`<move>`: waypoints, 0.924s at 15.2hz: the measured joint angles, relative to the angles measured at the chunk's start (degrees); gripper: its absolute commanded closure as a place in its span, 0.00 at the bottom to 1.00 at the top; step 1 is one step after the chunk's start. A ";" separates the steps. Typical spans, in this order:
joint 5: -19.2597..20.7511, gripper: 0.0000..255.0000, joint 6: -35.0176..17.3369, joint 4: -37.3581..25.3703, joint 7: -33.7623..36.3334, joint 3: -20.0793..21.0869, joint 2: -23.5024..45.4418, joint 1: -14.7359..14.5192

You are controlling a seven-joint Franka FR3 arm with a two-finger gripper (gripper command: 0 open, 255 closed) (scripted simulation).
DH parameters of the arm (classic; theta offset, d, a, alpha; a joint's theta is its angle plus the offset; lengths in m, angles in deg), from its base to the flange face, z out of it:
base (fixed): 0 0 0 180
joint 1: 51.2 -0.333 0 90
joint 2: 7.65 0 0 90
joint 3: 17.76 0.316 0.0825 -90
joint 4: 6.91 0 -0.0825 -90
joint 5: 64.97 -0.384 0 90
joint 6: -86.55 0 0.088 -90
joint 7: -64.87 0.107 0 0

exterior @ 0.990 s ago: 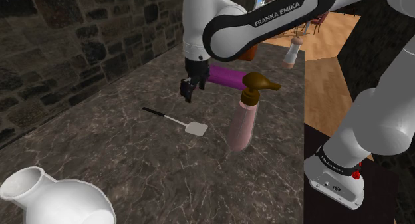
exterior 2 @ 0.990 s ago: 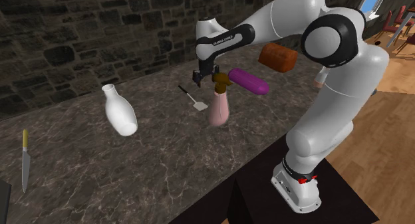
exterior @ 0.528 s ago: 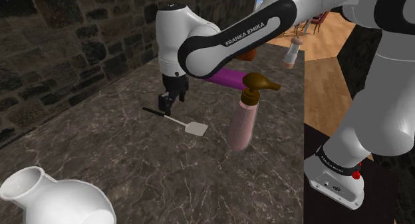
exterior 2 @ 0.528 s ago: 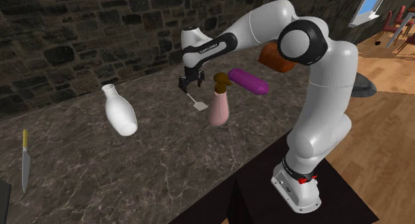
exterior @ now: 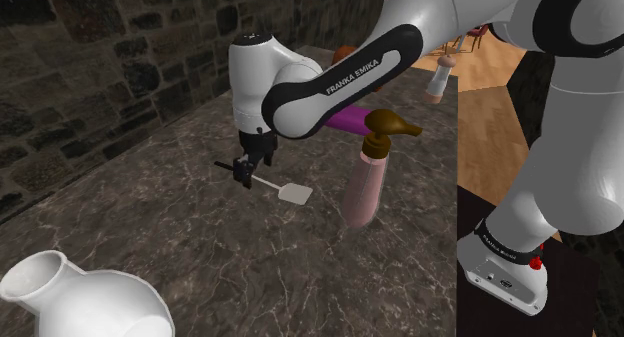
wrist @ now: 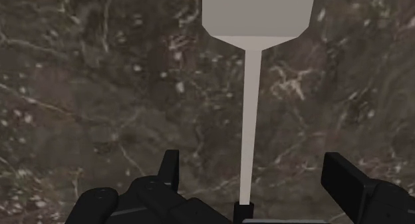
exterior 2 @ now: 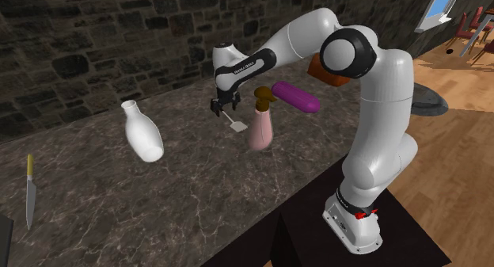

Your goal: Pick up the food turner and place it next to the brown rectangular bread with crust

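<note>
Likely light, stiff and thin, the turner (wrist: 251, 116) suits a grip on its shaft, which the gripper (wrist: 254, 171) straddles, fingers (wrist: 342, 183) apart.

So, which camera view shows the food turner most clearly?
The wrist view: the food turner lies close, blade and shaft plain, the shaft between the open fingers of the gripper, untouched. The shoulder view shows the blade and part of the shaft beside the gripper. The second exterior view shows it small, near the pink bottle.
</note>
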 measured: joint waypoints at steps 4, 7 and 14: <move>0.19 0.00 -0.32 -0.12 0.08 -0.10 0.46 -0.07; 0.20 0.00 -0.34 -0.12 0.08 -0.10 0.47 -0.07; 0.20 1.00 -0.35 -0.12 0.08 -0.10 0.46 -0.07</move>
